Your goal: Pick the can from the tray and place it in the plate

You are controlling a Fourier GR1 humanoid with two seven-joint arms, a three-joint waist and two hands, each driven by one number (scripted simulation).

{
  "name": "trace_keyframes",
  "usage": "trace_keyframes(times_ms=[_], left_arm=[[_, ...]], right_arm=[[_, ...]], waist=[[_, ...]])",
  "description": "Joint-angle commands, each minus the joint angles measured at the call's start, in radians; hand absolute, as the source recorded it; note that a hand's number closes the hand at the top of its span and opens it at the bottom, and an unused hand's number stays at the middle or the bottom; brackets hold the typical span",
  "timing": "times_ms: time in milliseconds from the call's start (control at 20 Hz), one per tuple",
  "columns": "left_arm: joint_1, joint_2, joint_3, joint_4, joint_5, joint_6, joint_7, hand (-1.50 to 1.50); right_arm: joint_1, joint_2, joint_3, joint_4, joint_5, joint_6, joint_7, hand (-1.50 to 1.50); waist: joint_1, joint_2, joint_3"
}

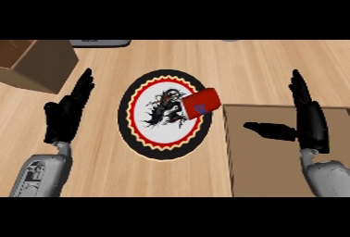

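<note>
On the wooden counter (259,69): one round plate (166,152), black-rimmed with a red and yellow zigzag ring and a black figure printed on its white centre. Lying tipped on the plate's upper right part, overhanging the rim: one red can (201,103), bearing a small blue label too small to read. Just right of the plate: one brown tray (273,157). At far left, one cardboard box (31,65). Left hand (67,113) beside the plate, fingers straight, released. Right hand (308,115) above the tray, fingers straight, thumb out, grasping nothing.
</note>
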Motion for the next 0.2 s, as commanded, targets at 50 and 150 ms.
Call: trace_keyframes(times_ms=[50,150], left_arm=[[0.054,0.018,0.040,-0.003,0.023,-0.052,-0.048,0.00],[-0.039,-0.024,0.011,0.022,-0.032,0.014,0.020,0.00]], right_arm=[[0.040,-0.012,-0.114,0.017,-0.049,0.110,-0.084,-1.50],[0.098,0.002,-0.125,0.051,-0.042,0.132,-0.161,-1.50]], waist=[[0.005,0.001,0.000],[0.001,0.001,0.000]])
